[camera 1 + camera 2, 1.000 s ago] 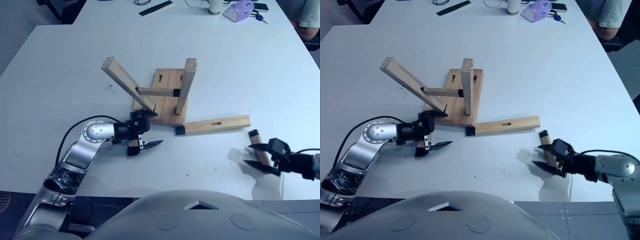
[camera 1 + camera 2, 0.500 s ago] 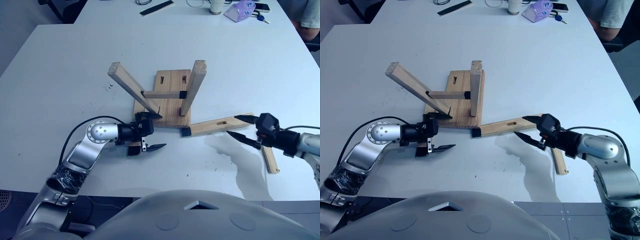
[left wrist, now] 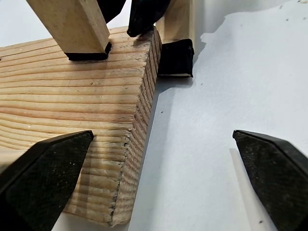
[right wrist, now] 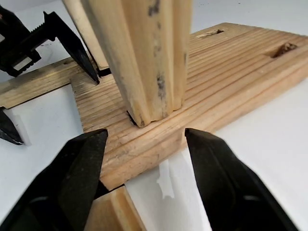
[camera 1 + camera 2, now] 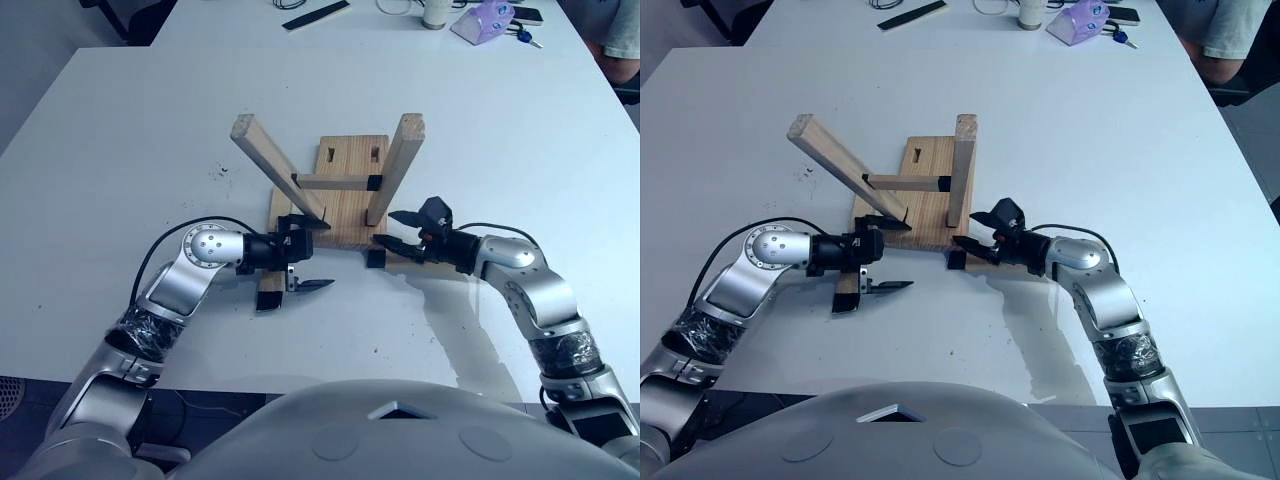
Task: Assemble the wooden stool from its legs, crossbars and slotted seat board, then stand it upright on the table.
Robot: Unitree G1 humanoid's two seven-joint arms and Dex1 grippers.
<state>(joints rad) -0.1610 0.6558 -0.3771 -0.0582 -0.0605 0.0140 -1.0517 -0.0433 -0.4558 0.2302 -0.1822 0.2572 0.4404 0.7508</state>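
Note:
The slotted seat board [image 5: 345,165] lies flat mid-table. Two legs stand in it: a tilted one [image 5: 268,165] and a more upright one [image 5: 400,160], joined by a crossbar [image 5: 335,182]. A loose leg [image 5: 957,260] with a black cap lies along the board's near edge, mostly behind my right arm. My left gripper [image 5: 308,253] is open, straddling the board's near left corner [image 3: 72,110]; another loose leg with a black cap lies under it. My right gripper [image 5: 397,230] is open at the board's near right corner, just below the upright leg's foot [image 4: 144,53].
At the table's far edge lie a black strip [image 5: 315,15], a white cup [image 5: 432,12] and a purple object [image 5: 485,20]. Bare table spreads to the left and right of the stool parts.
My right gripper has moved left, from the loose leg's right end to the board's near right corner by the upright leg. The left gripper has stayed at the board's left corner.

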